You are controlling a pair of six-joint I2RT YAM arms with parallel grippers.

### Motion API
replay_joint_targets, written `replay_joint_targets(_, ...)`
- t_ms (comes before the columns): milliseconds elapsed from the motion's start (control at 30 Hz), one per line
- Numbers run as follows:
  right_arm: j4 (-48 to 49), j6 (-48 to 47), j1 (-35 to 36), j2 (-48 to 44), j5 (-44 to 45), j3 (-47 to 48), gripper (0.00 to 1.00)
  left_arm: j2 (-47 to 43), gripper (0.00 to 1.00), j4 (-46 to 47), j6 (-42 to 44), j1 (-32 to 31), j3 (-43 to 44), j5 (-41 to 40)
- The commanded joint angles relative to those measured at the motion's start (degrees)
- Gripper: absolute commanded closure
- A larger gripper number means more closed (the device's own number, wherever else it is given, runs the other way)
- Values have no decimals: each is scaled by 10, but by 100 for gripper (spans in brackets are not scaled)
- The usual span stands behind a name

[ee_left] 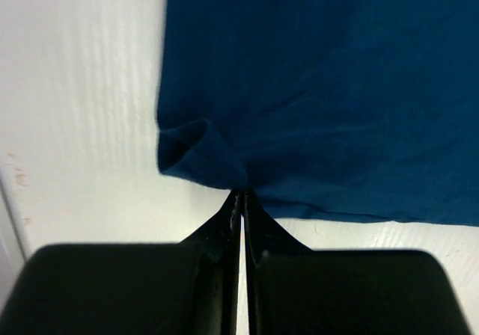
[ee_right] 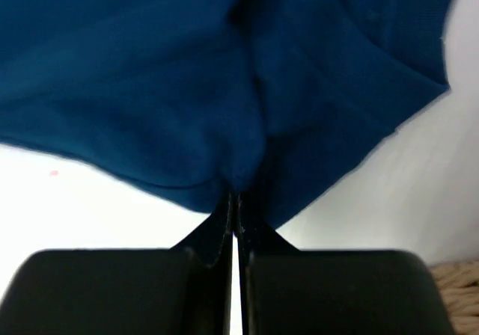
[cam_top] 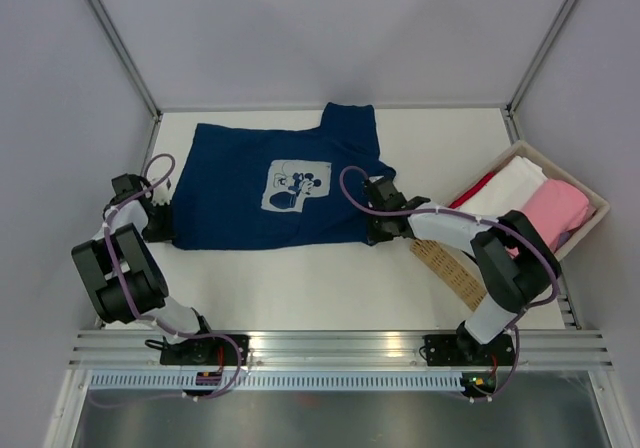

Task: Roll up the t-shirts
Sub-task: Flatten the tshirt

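Note:
The navy blue t-shirt [cam_top: 270, 188] lies spread flat on the white table, its white-and-pale-blue chest print [cam_top: 297, 185] facing up. My left gripper [cam_top: 160, 218] is shut on the shirt's near-left corner; the left wrist view shows the jaws pinching a puckered fold of navy cloth [ee_left: 224, 167]. My right gripper [cam_top: 378, 226] is shut on the shirt's near-right corner; the right wrist view shows its jaws closed on bunched navy cloth [ee_right: 239, 163]. White [cam_top: 505, 190] and pink [cam_top: 553, 211] rolled shirts sit in a basket at the right.
The basket [cam_top: 598, 208] stands at the right edge, with red and purple cloth peeking beside the bundles. A woven mat [cam_top: 448, 266] lies under the right forearm. Frame posts and walls border the table at the back and sides.

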Motion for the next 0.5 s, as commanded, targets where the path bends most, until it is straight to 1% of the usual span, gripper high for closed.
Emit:
replay_joint_targets(0,35,25,37,-33,35,-10,99,-7,98,79,33,6,-22,2)
replay_joint_targets(133,29,37,40,-69,54,-41,97,-29,98,79,44,7,-40,-1)
replay_joint_targets(233,3,39,41,-92,58,-50,94,-50,98,78,53,10,-49,-17)
replay_joint_targets(333,-32,35,47,-120,62,-48,87,-65,98,73,63,11,-55,-28)
replay_joint_targets(433,-69,24,48,-157,71,-40,61,-81,98,64,74,12,-62,-21)
replay_joint_targets(467,-76,11,49,-166,69,-31,49,-84,98,58,78,12,-63,-10)
